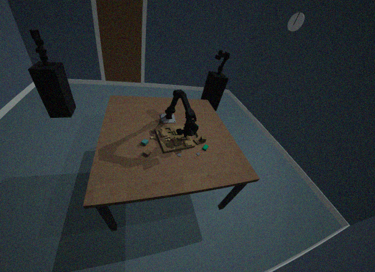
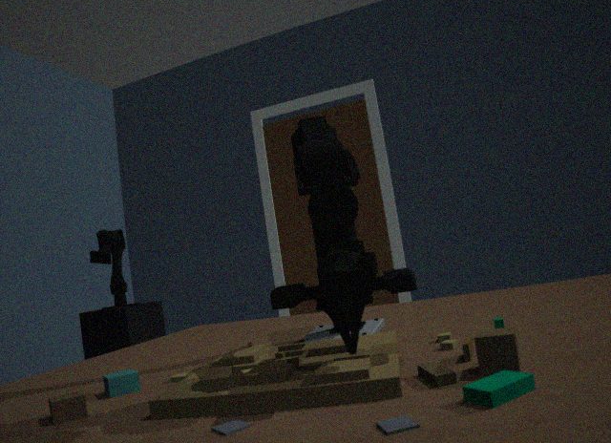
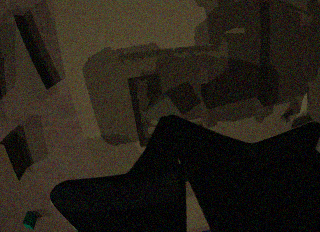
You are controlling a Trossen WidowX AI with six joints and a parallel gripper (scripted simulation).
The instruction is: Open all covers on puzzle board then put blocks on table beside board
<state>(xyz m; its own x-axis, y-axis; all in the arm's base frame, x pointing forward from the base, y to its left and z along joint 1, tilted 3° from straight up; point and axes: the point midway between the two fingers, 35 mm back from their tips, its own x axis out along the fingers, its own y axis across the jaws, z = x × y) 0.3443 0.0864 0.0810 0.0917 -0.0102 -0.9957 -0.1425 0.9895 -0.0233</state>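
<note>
The tan puzzle board (image 1: 179,149) (image 2: 271,403) (image 3: 125,19) lies on the table, with raised slab covers on top; one cover (image 2: 335,377) shows near its front right. My gripper (image 2: 352,350) (image 3: 172,123) is shut and empty, pointing down low over the board's back right part. Whether the tips touch is unclear. In the wrist view a dark-edged well (image 3: 135,104) lies just beyond the fingertips, in shadow; its contents are unclear. A teal block (image 1: 145,142) (image 2: 121,384) and a brown block (image 1: 146,154) (image 2: 68,408) rest on the table left of the board.
Right of the board are a green block (image 1: 205,147) (image 2: 498,389), a tall brown piece (image 2: 497,353), a low brown piece (image 2: 436,375), small tan blocks (image 2: 448,345) and a small green cube (image 2: 498,323) (image 3: 30,220). Two thin grey tiles (image 1: 179,155) (image 2: 397,424) lie in front.
</note>
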